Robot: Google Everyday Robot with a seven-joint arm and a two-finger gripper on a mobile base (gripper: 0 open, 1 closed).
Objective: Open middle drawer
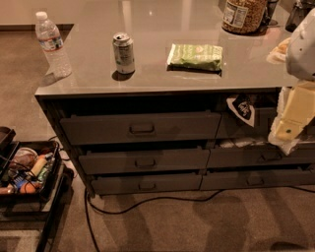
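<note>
The middle drawer (145, 161) is the medium-height dark grey front in the left column, with a small bar pull (145, 163) at its centre. It sits between a taller drawer (141, 128) above and a slimmer drawer (146, 184) below. Its front stands about level with its neighbours. My gripper (287, 132) hangs at the right edge, yellowish with white wrapping, in front of the right column of drawers. It is well to the right of the middle drawer's pull and touches nothing I can see.
On the grey counter (88, 74) stand a water bottle (52, 44), a can (123, 52), a green packet (195, 56) and a jar (244, 15). A black bag (242, 109) pokes from the top right drawer. A cart with clutter (27, 172) stands left. A cable (147, 202) crosses the carpet.
</note>
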